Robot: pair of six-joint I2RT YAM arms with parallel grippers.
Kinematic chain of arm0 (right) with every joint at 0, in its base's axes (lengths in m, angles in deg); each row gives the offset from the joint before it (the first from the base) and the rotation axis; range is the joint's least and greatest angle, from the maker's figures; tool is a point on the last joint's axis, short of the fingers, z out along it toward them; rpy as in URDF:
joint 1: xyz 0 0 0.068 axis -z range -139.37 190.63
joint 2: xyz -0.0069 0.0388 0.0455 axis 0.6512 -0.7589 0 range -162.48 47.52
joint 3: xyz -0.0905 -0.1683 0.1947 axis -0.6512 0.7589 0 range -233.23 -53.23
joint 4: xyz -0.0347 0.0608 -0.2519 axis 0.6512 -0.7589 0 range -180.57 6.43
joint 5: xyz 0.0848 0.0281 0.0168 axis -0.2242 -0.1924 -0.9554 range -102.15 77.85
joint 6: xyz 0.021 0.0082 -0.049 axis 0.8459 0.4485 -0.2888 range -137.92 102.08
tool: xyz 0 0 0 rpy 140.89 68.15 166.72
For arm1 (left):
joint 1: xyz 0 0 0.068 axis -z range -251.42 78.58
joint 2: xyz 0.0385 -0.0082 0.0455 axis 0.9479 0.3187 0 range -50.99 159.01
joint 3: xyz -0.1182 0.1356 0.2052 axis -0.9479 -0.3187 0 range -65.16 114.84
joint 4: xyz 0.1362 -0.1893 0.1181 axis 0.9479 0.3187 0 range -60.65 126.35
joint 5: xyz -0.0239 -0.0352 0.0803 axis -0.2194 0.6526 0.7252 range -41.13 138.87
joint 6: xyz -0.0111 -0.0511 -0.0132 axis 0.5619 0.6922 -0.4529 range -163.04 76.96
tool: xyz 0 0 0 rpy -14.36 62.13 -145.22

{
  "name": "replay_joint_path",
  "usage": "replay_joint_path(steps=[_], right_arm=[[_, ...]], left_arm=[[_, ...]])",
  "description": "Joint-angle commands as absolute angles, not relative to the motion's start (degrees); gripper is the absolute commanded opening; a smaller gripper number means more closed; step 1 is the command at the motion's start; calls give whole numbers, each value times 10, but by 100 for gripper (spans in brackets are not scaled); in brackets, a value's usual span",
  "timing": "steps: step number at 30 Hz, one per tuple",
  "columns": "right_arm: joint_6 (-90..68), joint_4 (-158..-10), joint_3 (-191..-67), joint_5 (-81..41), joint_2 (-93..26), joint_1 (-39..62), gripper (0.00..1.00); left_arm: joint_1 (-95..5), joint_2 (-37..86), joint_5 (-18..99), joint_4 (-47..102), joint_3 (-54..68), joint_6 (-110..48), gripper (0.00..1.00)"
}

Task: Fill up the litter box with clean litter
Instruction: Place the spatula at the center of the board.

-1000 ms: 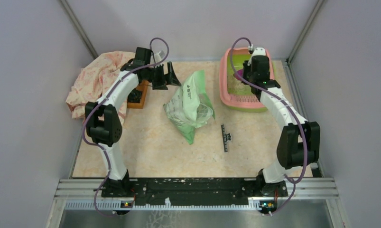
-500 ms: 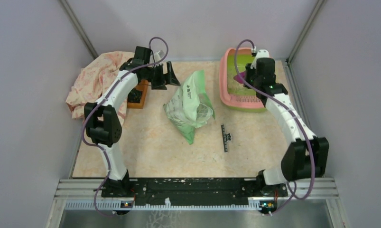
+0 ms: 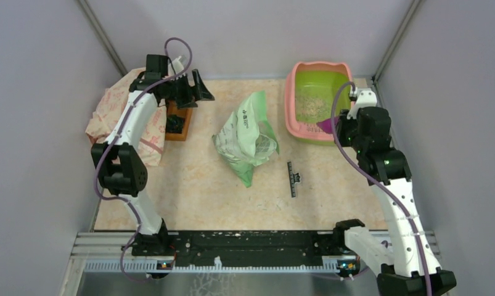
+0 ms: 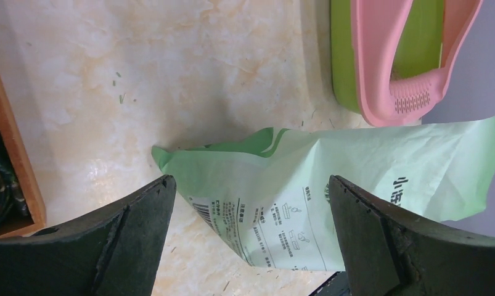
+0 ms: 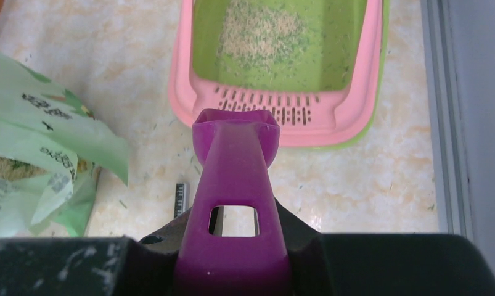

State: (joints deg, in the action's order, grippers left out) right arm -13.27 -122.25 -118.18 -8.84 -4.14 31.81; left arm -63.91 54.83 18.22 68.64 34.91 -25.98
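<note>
Pink-rimmed litter box, one — one purple scoop between right jaws, left jaws wide

The right gripper is clamped on the handle of a purple scoop, with its bowl pointing toward the slotted end of the litter box. A thin patch of litter lies in the green basin. A green bag lies off to the left, and a black strip lies on the table near the scoop.

1. left gripper: jaws spread wide, nothing between them.
2. right gripper: jaws clamped on purple scoop, bowl projecting ahead of the jaws.
</note>
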Motion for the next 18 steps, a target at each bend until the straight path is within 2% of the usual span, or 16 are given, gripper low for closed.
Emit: replay_joint_path(steps=[1,6,14,18], right_arm=[[-113,-1282,-1144,-108,-20,322,0],[-88,-1284,-1109,-93,-12,306,0],[-78,-1282,-1103,-118,-72,306,0],[-88,-1258,-1090,-79,-96,306,0]], left_arm=[[-645,509,143,664,329,-266,99],[-651,488,110,635,288,-255,99],[-660,477,90,618,264,-256,99],[-662,478,84,608,254,-252,99]])
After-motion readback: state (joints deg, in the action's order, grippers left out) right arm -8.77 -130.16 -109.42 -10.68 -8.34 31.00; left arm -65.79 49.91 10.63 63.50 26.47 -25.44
